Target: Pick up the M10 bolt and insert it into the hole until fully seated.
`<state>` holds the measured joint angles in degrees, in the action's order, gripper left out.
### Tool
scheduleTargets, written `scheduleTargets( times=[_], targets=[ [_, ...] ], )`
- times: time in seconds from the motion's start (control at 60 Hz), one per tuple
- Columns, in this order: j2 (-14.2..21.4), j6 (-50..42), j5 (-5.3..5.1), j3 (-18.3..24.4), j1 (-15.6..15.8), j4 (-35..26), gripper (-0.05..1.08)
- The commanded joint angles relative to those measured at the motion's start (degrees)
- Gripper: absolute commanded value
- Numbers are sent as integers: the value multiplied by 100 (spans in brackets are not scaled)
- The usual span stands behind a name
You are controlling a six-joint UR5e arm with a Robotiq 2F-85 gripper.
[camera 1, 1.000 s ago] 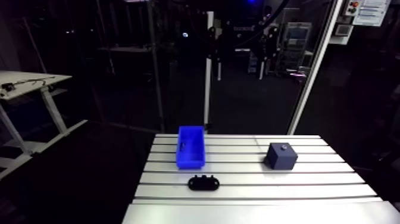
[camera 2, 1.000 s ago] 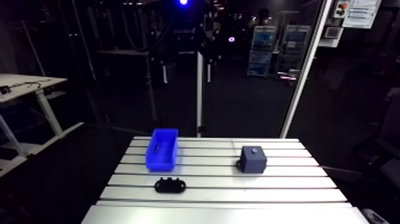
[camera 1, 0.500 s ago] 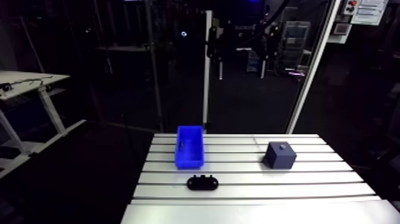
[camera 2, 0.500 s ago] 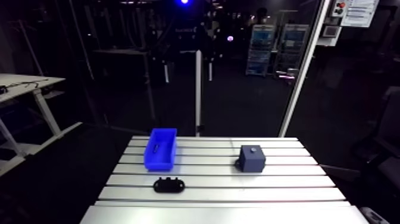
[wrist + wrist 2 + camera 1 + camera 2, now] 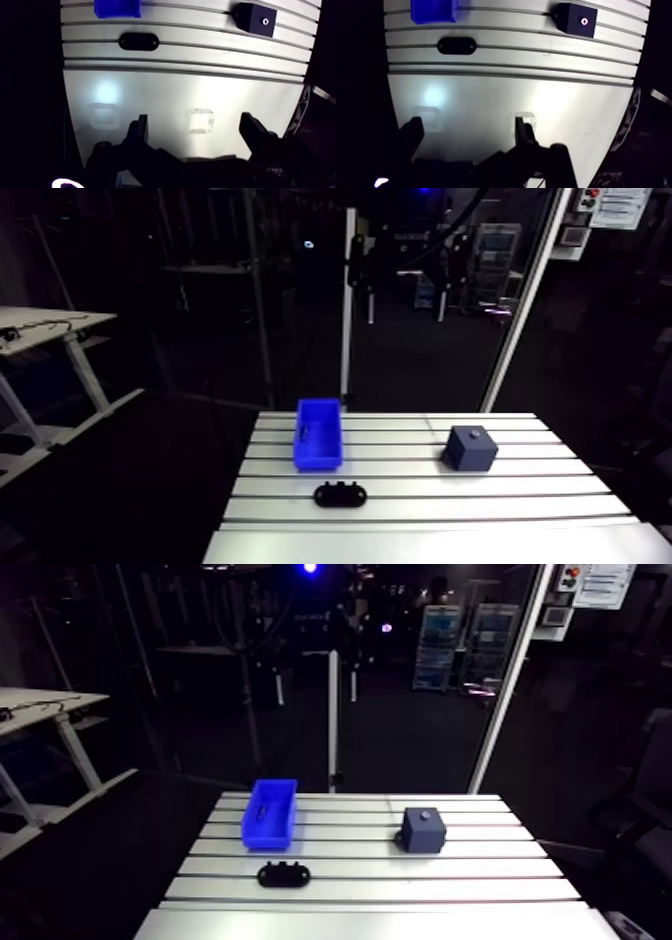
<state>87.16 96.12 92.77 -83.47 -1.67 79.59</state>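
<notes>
In the arm view, a blue bin [image 5: 320, 450] is set on the far part of the slotted table [image 5: 420, 508]. A small dark thing lying in it is taken to be the M10 bolt [image 5: 307, 429], and the bin's walls are judged to be there to stop it rolling. Its long axis appears to be laid flat, roughly along the bin's length; which end bears the head cannot be told. A dark block [image 5: 470, 456] is placed well apart from the bin, with its hole [image 5: 475, 432] turned upward so that a bolt can be lowered in upright. A black oval piece [image 5: 340, 494] is placed nearer the camera.

In the wrist view, the gripper [image 5: 196, 125] is held high over the table's plain plate. Its fingers [image 5: 141, 131] are spread wide with nothing between them. Only the bin's near wall is caught ahead, so the bolt is not shown.
</notes>
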Motion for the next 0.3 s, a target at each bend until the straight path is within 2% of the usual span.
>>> scheduleTargets(
  times=[0.017,0.3],
  targets=[
    [-11,-1,7,2,0,7,1],
    [-28,-1,9,11,0,7,1]
  ],
)
